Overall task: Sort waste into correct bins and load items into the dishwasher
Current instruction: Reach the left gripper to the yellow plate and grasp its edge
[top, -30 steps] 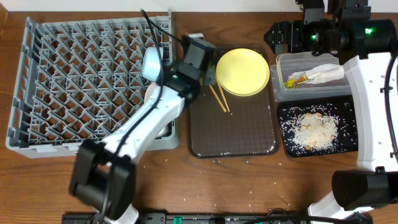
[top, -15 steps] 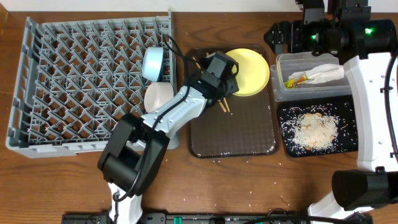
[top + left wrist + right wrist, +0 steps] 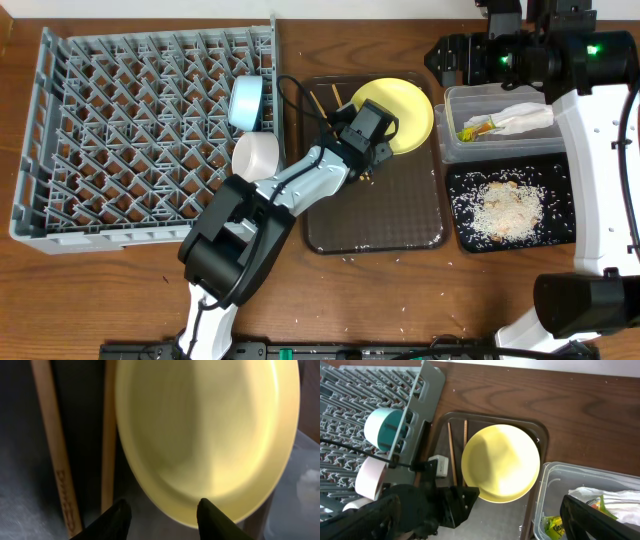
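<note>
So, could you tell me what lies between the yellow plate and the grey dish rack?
The two wooden chopsticks, lying on the brown tray beside the plate; the right wrist view shows it best.

Plate (image 3: 408,103) on tray (image 3: 400,212), beside chopsticks (image 3: 55,445)

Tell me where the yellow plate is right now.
In the overhead view, the yellow plate lies in the brown tray's top right corner, with the chopsticks at its left and the clear tub at its right.

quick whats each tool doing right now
Left tool: partly open at the near rim of the yellow plate, no grip visible.
Right tool: wide open, holding nothing.
</note>
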Robot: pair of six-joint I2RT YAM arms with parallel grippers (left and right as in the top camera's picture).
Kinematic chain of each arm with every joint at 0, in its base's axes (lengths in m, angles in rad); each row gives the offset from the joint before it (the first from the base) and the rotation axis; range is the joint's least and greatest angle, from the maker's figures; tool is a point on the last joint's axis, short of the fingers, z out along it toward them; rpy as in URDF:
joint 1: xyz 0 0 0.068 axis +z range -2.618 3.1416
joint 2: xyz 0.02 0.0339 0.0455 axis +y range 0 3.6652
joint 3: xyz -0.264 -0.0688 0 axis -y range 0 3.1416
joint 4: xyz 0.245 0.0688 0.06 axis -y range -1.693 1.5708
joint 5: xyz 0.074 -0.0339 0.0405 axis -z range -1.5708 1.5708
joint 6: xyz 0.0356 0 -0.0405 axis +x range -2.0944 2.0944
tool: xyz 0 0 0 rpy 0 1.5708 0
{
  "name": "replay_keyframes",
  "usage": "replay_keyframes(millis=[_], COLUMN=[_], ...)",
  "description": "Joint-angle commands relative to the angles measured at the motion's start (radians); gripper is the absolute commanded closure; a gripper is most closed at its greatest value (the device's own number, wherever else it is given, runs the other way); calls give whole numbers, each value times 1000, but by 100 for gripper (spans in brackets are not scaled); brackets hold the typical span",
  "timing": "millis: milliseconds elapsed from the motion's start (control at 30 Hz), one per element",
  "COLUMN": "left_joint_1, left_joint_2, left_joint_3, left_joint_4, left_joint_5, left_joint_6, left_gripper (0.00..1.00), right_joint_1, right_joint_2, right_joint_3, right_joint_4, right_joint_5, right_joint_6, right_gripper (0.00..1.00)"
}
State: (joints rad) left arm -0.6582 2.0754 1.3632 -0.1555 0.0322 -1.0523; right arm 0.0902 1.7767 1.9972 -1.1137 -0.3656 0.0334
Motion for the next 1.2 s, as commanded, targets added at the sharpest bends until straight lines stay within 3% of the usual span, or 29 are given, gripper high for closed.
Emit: replay_keyframes(millis=[0,367,567,867,1167], left_joint_1=[2,-2,-3,-2,1], left_joint_2=[25,56,66,82,82], left_joint_3=[2,2,2,2,2], left_joint_4=[10,61,61,37,38], left_joint_5=[-71,-93,-93,-93,-93], left_joint_6=[-24,-27,-27,-27,-27], left_gripper=[55,57,64,91,92], right_joint_1=[8,8,8,8,8], right_joint_2=[-2,-2,-2,-2,-2], right_joint_3=[11,11,11,11,11], right_joint_4=[-2,-2,-2,-2,-2], right_joint_5=[3,3,3,3,3], right_joint_6=[3,3,3,3,3], right_gripper=[1,1,1,1,1])
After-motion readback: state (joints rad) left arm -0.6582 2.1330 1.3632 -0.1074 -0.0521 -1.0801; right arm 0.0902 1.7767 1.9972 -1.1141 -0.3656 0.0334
